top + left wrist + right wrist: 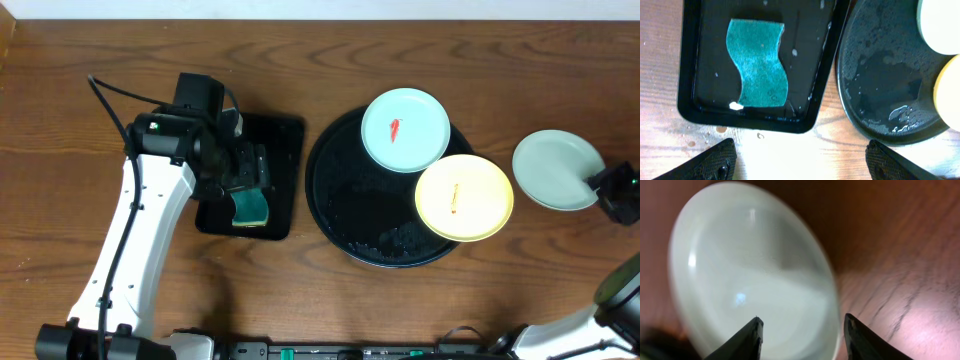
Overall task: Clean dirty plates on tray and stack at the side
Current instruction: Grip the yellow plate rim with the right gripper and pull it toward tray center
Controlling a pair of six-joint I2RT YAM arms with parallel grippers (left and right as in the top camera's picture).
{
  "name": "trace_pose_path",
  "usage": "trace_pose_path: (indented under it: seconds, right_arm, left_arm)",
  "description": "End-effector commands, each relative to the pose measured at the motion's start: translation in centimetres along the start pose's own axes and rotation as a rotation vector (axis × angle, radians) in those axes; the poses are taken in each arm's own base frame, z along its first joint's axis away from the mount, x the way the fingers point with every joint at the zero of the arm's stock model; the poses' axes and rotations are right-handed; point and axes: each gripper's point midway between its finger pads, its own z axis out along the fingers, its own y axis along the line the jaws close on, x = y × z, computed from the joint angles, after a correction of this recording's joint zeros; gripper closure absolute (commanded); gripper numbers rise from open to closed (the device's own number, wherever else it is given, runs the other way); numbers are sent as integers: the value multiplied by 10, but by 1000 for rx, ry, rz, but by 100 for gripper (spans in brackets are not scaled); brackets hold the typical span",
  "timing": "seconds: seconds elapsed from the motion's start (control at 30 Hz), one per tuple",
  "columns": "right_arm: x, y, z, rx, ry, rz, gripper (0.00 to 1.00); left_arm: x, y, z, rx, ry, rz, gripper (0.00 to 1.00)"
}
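Overhead: tray (340, 210) is seen mid-table (280, 290). A blue-green plate (405, 130) w/ red smear lies over its upper rim, and a yellow plate (464, 198) w/ orange smear over its right rim. A pale plate (555, 170) is set on the table right of the tray, apart from it. The right end effector (597, 184) is at that plate's right edge.

Left wrist: left end effector (800, 162) is held wide open, empty, near a small tray (700, 100) w/ a sponge (758, 62) in it.

Right wrist: fingers (747, 340) are parted partway astride the pale plate's rim; contact can't be told.
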Motion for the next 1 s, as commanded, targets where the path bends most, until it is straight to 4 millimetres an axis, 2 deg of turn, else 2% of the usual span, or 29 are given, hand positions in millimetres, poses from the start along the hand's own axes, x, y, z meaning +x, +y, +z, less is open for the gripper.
trace_pose_path:
  seconds: [0.0,0.07,0.17,0.3,0.37,0.5,0.63,0.67,0.7,0.83,0.97]
  right_arm:
    - [-1,54,-48,-135,-81,-142,49]
    - [19,77,-64,-183,-51,-190,49]
    - [70,99,-76,-167,62,-283,48]
    - [121,88,-66,60,181,-416,53]
    - [139,80,-57,167,203,-492,53]
    - [149,62,-37,329,145,-547,54]
    - [154,59,-22,320,127,-539,57]
    - [154,58,-19,318,122,-537,60]
    - [156,57,-15,312,121,-536,71]
    - [162,56,-13,297,144,-534,97]
    - [169,66,-17,228,162,-541,99]
  left_arm:
    - [3,0,-4,6,8,7,17]
    - [4,0,-4,5,11,6,17]
    - [5,0,-4,4,16,5,17]
    - [6,1,-4,3,18,5,17]
    - [6,1,-4,3,19,5,17]
    - [7,1,-4,1,25,3,17]
    - [8,1,-4,0,29,2,17]
    - [8,1,-4,0,30,2,17]
    - [8,1,-4,0,30,2,17]
    - [9,2,-4,-1,31,2,17]
    - [9,2,-4,-1,32,2,17]
